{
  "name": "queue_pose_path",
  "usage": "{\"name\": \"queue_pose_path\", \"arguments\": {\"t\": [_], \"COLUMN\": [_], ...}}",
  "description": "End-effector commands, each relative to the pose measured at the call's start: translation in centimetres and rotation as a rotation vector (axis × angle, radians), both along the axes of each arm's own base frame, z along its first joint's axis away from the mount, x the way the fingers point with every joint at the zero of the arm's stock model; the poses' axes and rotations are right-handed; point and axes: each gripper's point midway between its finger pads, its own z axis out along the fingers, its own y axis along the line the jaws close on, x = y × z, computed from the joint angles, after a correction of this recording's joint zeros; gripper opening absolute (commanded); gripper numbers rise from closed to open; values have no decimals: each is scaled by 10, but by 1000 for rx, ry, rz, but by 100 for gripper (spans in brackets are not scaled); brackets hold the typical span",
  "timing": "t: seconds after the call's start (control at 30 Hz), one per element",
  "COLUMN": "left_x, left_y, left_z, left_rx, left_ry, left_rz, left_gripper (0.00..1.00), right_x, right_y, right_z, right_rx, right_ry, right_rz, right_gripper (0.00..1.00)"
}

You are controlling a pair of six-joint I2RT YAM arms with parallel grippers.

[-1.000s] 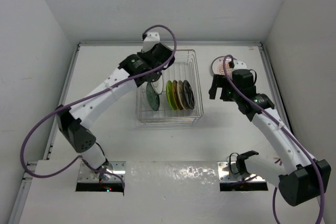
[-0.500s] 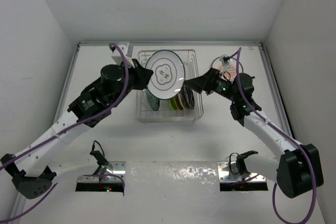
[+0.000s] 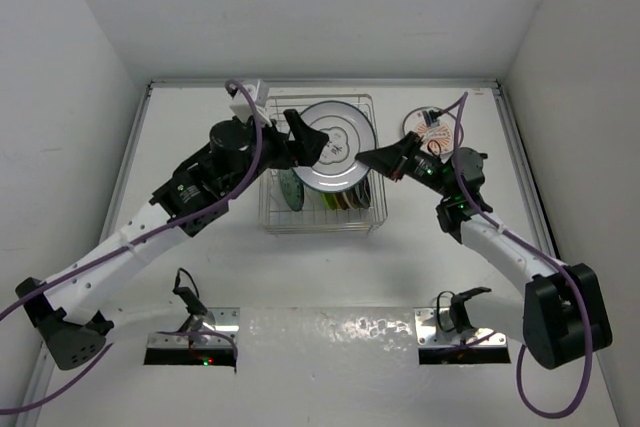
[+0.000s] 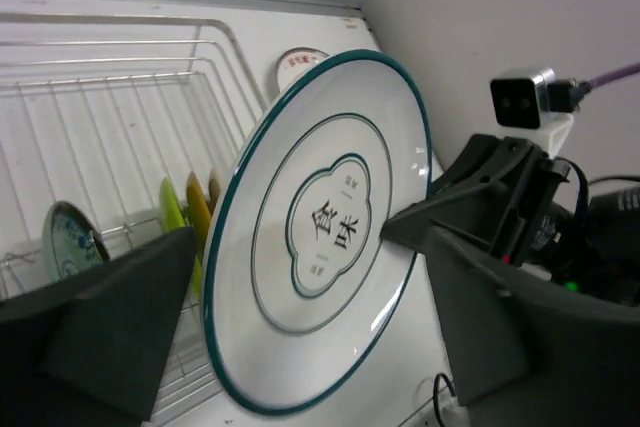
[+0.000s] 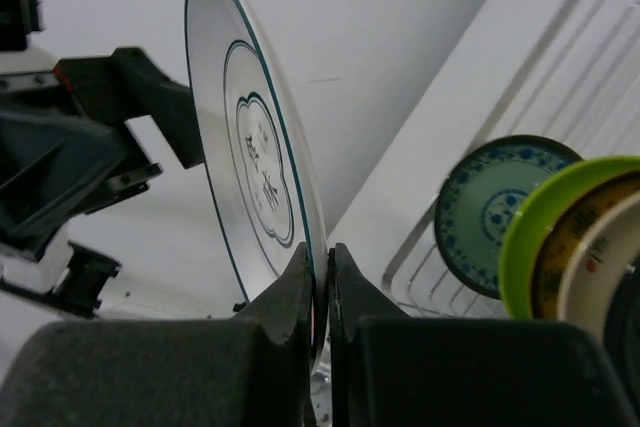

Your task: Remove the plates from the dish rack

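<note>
- The white plate with dark rings (image 3: 335, 145) is held upright in the air over the back half of the dish rack (image 3: 372, 217), in much the same spot as half a second ago and shifted slightly to the right.
- The right fingers (image 5: 285, 297) were spread beside the plate's right edge half a second ago; now they are pressed together on its rim, pinching it.
- The left fingers (image 4: 120, 337), which gripped the plate's left edge before, now stand spread wide to either side of it. Whether they touch the rim cannot be told.
- A second ago the left arm reached down into the rack and the right arm hung over the plate with red marks (image 4: 300, 65), which lies on the table (image 3: 330, 277) just right of the rack.
- The lime green plate (image 5: 545, 217) and its neighbours stand on edge in the rack as before, with the blue-patterned plate (image 5: 490, 212) to their left.
</note>
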Motion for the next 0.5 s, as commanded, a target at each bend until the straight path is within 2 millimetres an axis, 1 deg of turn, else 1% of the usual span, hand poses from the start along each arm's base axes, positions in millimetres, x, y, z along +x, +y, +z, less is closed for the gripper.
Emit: {"name": "queue_pose_path", "arguments": {"t": [0.0, 0.03, 0.07, 0.1, 0.17, 0.2, 0.23, 0.27, 0.3, 0.33, 0.37, 0.4, 0.43, 0.47], "left_x": [14, 20, 22, 22, 22, 21, 20, 19, 18, 16, 15, 14, 12, 11], "left_y": [14, 27, 33, 39, 47, 50, 52, 54, 57, 61, 62, 64, 65, 66], "left_z": [12, -1, -6, -16, -23, -30, -31, -33, -35, -41, -42, -46, -51, -54], "left_rx": [-24, 44, 74, 125, 165, 195, 204, 212, 225, 239, 246, 264, 278, 289], "left_ry": [1, 40, 54, 79, 87, 94, 91, 89, 86, 89, 89, 92, 96, 101], "left_rz": [135, 216, 245, 266, 296, 297, 298, 299, 302, 308, 308, 303, 299, 294], "left_gripper": [99, 100, 100, 100, 100, 100, 100, 100, 100, 100, 100, 100, 100, 100], "right_x": [29, 37, 44, 56, 67, 77, 83, 88, 98, 108, 113, 120, 129, 135], "right_y": [-27, -37, -48, -71, -92, -112, -121, -126, -149, -159, -169, -186, -196, -213], "right_z": [-13, -36, -44, -57, -64, -69, -72, -74, -78, -89, -97, -103, -116, -125], "right_rx": [-1, -35, -43, -49, -36, -33, -39, -49, -55, -86, -94, -91, -87, -77], "right_ry": [66, 177, 219, 283, 328, 358, 366, 376, 392, 435, 461, 485, 533, 560], "right_rz": [-172, -224, -277, -370, -448, -509, -532, -544, -606, -631, -654, -695, -716, -757], "right_gripper": [0, 0, 0, 0, 0, 0, 0, 0, 2, 2, 2, 2, 2, 2]}}
